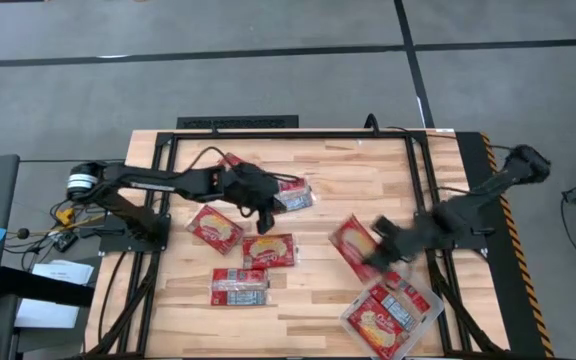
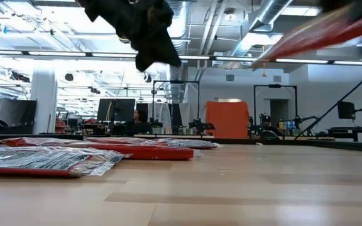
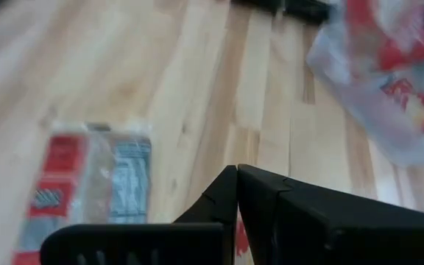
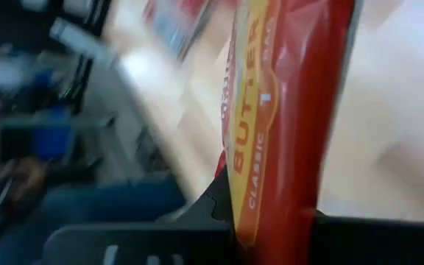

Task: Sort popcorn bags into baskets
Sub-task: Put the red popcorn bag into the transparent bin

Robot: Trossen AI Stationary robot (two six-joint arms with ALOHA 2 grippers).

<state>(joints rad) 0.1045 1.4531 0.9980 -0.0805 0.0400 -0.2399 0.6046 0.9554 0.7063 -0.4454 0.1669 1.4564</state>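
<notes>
High view: a popcorn bag is clamped in the right end effector, just up from the clear basket with packets at the counter's front right. The left end effector is hung over five more bags. Low view: flat packets are seen at the left. Left wrist view: fingers are pressed together, nothing between. Right wrist view: the red bag is pinched.

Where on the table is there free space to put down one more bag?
Bare wood lies along the far edge of the table and between the middle packets and the tray. The left side is crowded with packets; the tray looks full.
</notes>
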